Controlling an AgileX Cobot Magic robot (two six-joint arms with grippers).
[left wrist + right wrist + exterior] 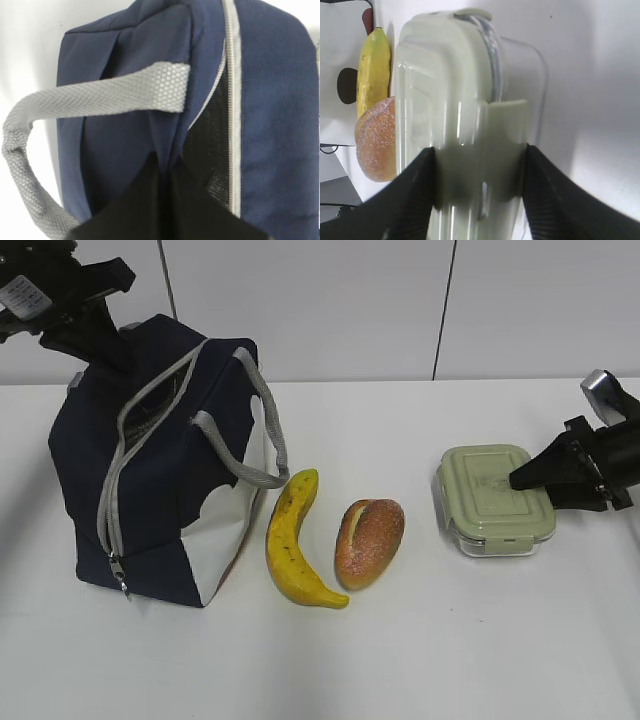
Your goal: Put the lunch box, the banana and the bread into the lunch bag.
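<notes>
My left gripper (167, 172) is pinched closed on the fabric edge of the lunch bag (160, 480) beside its open zipper, at the table's left. Just right of the bag lie the banana (293, 540) and bread (369, 542). My right gripper (479, 187) straddles the lunch box (495, 498), fingers (417, 192) pressed against both sides.

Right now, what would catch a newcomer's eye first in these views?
The big navy lunch bag on the left, its zipper open, with the left gripper pinching the fabric at its top edge. Next, the yellow banana and the bread roll lying side by side mid-table. On the right, the right gripper has its fingers on either side of the green-lidded lunch box.
</notes>
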